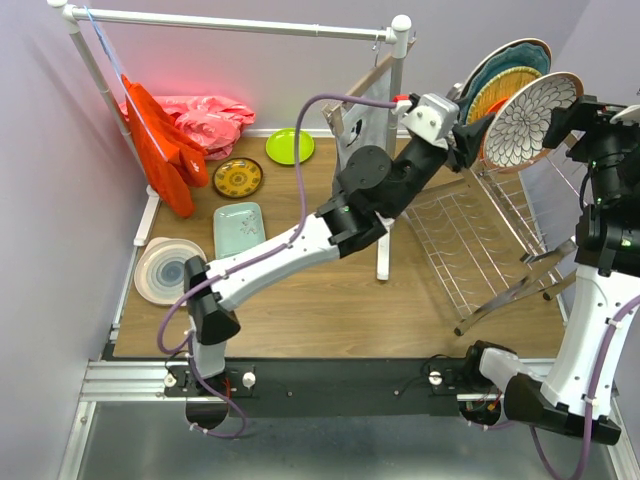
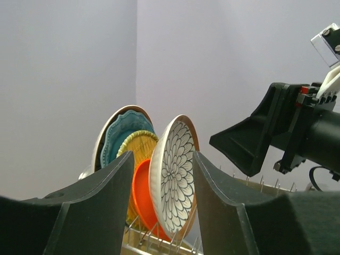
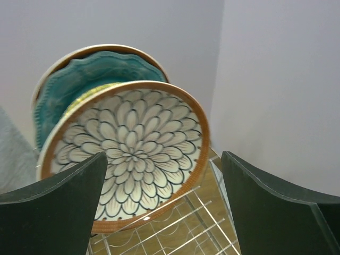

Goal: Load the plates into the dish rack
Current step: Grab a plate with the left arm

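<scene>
Overhead view first. Dish rack (image 1: 460,240) stands on the right side of the table, with a row of plates upright at its far end. The floral plate (image 1: 528,122) is the front one. My left claw (image 1: 468,135) sits at that plate's left rim and my right claw (image 1: 565,118) at its right rim.

Four pieces lie flat on the table's far left, well apart from both claws: lime green plate (image 1: 289,146), yellow-brown plate (image 1: 238,177), mint tray (image 1: 238,228) and white ringed plate (image 1: 168,270). I judge the left arm nearer to them, as its base is on that side. The tray's long axis runs away from me, toward the back wall.

Left wrist view: the jaws are partly spread and flank the floral plate edge-on. I see a gap on one side and no clamp, so I read this claw as holding nothing. Behind the floral plate stand the orange plate (image 2: 141,194), the woven yellow plate (image 2: 139,146) and the teal plate (image 2: 119,133), all seated in the tines.

Right wrist view: the jaws are spread very wide and empty. The floral plate faces me between them, clear of both fingers and seated in the rack.
</scene>
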### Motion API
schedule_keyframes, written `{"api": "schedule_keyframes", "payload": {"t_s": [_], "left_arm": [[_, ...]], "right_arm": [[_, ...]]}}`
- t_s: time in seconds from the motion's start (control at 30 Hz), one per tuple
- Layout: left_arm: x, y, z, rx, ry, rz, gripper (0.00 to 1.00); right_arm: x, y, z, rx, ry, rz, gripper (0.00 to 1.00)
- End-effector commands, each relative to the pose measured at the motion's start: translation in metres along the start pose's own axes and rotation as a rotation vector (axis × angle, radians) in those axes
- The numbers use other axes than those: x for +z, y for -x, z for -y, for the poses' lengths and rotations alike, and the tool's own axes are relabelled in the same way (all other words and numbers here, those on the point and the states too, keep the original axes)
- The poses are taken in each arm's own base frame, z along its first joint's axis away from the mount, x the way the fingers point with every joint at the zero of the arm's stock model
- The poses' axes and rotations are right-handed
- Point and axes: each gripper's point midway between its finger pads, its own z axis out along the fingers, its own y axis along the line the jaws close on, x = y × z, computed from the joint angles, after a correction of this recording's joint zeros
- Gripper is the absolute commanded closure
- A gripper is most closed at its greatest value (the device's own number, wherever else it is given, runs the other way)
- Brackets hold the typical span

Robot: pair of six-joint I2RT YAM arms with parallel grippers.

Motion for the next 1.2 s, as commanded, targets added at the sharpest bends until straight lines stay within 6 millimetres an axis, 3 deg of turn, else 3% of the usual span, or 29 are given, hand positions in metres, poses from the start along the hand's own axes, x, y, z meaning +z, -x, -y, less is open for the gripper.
{"api": "schedule_keyframes", "payload": {"t_s": [0.0, 0.03, 0.07, 0.1, 0.13, 0.17, 0.2, 0.23, 0.27, 0.3, 0.33, 0.37, 0.4, 0.43, 0.47, 0.53, 0.57, 0.63, 0.67, 0.87, 0.93, 0.97, 1.0, 1.03, 1.07, 1.17], "left_arm": [[-0.026, 0.045, -0.014, 0.017, 0.003, -0.052, 0.43], [-0.035, 0.063, -0.019, 0.014, 0.007, -0.043, 0.43], [-0.043, 0.048, -0.025, 0.004, 0.027, -0.101, 0.42], [-0.05, 0.048, -0.029, -0.001, 0.039, -0.119, 0.42], [-0.061, 0.066, -0.035, -0.007, 0.05, -0.111, 0.42], [-0.072, 0.05, -0.042, 0.006, 0.073, -0.176, 0.42], [-0.08, 0.049, -0.047, -0.009, 0.095, -0.197, 0.42], [-0.092, 0.065, -0.053, -0.022, 0.116, -0.19, 0.42], [-0.106, 0.043, -0.061, -0.016, 0.146, -0.258, 0.41], [-0.114, 0.039, -0.07, -0.054, 0.18, -0.273, 0.41], [-0.127, 0.057, -0.077, -0.09, 0.201, -0.246, 0.41], [-0.145, 0.03, -0.087, -0.088, 0.235, -0.315, 0.41], [-0.155, 0.025, -0.091, -0.108, 0.253, -0.328, 0.41], [-0.167, 0.035, -0.102, -0.164, 0.285, -0.304, 0.41], [-0.182, 0.012, -0.108, -0.167, 0.309, -0.356, 0.41], [-0.199, 0.009, -0.118, -0.218, 0.341, -0.355, 0.41], [-0.21, -0.01, -0.129, -0.212, 0.366, -0.394, 0.41], [-0.22, -0.023, -0.139, -0.209, 0.387, -0.425, 0.41], [-0.23, -0.041, -0.154, -0.198, 0.415, -0.469, 0.41], [-0.269, -0.101, -0.208, -0.231, 0.511, -0.581, 0.41], [-0.283, -0.11, -0.234, -0.241, 0.578, -0.593, 0.41], [-0.293, -0.119, -0.241, -0.243, 0.59, -0.61, 0.41], [-0.301, -0.123, -0.25, -0.248, 0.616, -0.619, 0.41], [-0.309, -0.12, -0.269, -0.244, 0.663, -0.61, 0.41], [-0.317, -0.127, -0.275, -0.247, 0.67, -0.627, 0.41], [-0.342, -0.133, -0.306, -0.227, 0.75, -0.659, 0.41]], "right_arm": [[-0.017, 0.037, -0.038, -0.108, 0.224, 0.099, 0.04], [-0.018, 0.039, -0.043, -0.12, 0.258, 0.104, 0.04], [-0.02, 0.039, -0.054, -0.128, 0.322, 0.108, 0.04], [-0.021, 0.039, -0.06, -0.13, 0.359, 0.107, 0.04], [-0.023, 0.041, -0.066, -0.135, 0.399, 0.113, 0.04], [-0.026, 0.04, -0.079, -0.139, 0.477, 0.112, 0.04], [-0.029, 0.04, -0.085, -0.143, 0.521, 0.115, 0.04], [-0.033, 0.042, -0.092, -0.149, 0.564, 0.121, 0.04], [-0.04, 0.04, -0.105, -0.155, 0.655, 0.122, 0.04], [-0.046, 0.041, -0.112, -0.163, 0.705, 0.128, 0.04], [-0.051, 0.04, -0.119, -0.168, 0.757, 0.13, 0.04], [-0.063, 0.038, -0.131, -0.17, 0.857, 0.131, 0.04], [-0.07, 0.036, -0.137, -0.173, 0.913, 0.13, 0.04], [-0.077, 0.033, -0.143, -0.179, 0.971, 0.131, 0.04], [-0.089, 0.026, -0.151, -0.177, 1.065, 0.123, 0.04], [-0.1, 0.019, -0.157, -0.172, 1.143, 0.115, 0.05], [-0.109, 0.016, -0.162, -0.164, 1.202, 0.109, 0.05], [-0.115, 0.005, -0.165, -0.129, 1.254, 0.077, 0.05], [-0.118, 0.002, -0.166, -0.121, 1.276, 0.069, 0.05], [-0.112, -0.016, -0.172, -0.038, 1.314, -0.006, 0.04], [-0.116, -0.027, -0.189, -0.01, 1.359, -0.048, 0.04], [-0.105, -0.036, -0.196, -0.018, 1.318, -0.081, 0.05], [-0.124, -0.052, -0.223, -0.039, 1.417, -0.135, 0.07], [-0.129, -0.057, -0.236, -0.055, 1.433, -0.158, 0.08], [-0.128, -0.07, -0.243, -0.054, 1.437, -0.193, 0.09], [-0.124, -0.079, -0.251, -0.064, 1.427, -0.208, 0.09]]}}
